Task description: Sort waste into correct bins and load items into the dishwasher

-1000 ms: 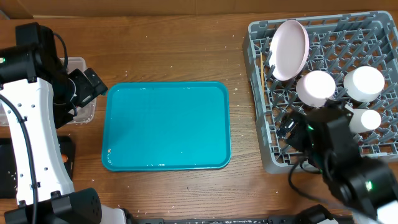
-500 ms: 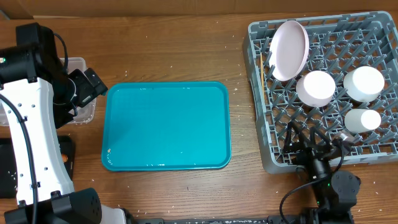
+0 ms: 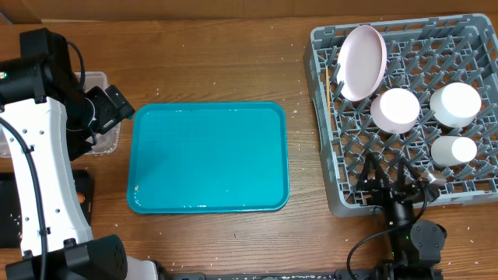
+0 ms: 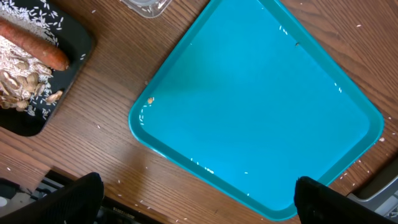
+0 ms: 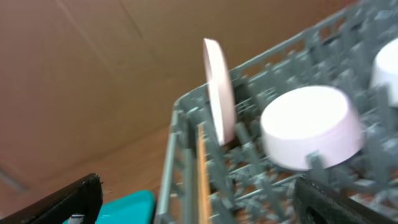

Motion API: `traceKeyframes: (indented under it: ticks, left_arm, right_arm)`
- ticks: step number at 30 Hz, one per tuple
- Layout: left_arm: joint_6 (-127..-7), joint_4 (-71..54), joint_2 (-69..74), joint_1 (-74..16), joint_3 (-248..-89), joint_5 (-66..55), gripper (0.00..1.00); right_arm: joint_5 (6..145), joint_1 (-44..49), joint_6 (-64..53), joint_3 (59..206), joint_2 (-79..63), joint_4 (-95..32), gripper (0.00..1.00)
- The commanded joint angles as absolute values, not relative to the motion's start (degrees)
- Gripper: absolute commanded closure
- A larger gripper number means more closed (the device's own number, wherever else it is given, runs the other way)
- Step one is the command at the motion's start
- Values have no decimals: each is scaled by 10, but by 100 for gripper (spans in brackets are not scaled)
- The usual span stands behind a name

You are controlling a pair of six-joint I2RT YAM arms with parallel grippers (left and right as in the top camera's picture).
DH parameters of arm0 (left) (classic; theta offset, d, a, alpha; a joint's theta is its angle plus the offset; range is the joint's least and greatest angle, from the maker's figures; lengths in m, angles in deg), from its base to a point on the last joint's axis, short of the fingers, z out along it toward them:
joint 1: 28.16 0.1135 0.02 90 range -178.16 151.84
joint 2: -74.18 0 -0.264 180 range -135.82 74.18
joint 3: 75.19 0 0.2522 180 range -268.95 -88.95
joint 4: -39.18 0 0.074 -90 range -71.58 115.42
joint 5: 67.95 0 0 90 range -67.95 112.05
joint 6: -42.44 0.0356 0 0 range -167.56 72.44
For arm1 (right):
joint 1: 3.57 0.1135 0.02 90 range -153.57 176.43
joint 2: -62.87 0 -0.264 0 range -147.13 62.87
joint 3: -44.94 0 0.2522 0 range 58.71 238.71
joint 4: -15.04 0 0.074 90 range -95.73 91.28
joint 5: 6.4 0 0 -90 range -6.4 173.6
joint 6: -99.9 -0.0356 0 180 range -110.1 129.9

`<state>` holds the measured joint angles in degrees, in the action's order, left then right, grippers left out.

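The grey dish rack [image 3: 327, 117] at the right holds an upright white plate [image 3: 362, 62], two upturned dishes [image 3: 397, 109] and a small cup [image 3: 454, 150]. My right gripper [image 3: 395, 175] is open and empty at the rack's front edge. The right wrist view [image 5: 199, 202] shows the plate [image 5: 217, 93], a dish [image 5: 308, 127] and a thin wooden chopstick [image 5: 203, 168] inside the rack wall. My left gripper [image 3: 109, 109] is open and empty beside the clear tub [image 3: 97, 78]. The left wrist view [image 4: 202, 199] shows the black tray [image 4: 81, 46] with a carrot [image 4: 37, 46] and rice scraps [image 4: 25, 18].
The flat teal tray [image 3: 208, 157] lies in the middle of the wooden table, with a tiny crumb near its front left corner [image 4: 150, 99]. Rice grains are scattered on the wood. A brown cardboard wall stands behind the table.
My right arm has come down and turned, and its open fingers are still over the rack's front rows. The left arm has not moved.
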<state>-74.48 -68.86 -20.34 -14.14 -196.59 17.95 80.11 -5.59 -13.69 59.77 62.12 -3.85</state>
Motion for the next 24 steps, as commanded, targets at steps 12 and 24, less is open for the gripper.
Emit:
traceKeyframes:
  ticks: [12, 24]
  left_arm:
    - [-750, -688, -204, -139, -1966, 180, 0]
    - [-750, -688, -204, -139, -1966, 180, 0]
  right_arm:
    - [835, -59, 71, 592, 627, -35, 0]
    - [835, -59, 72, 592, 627, -35, 0]
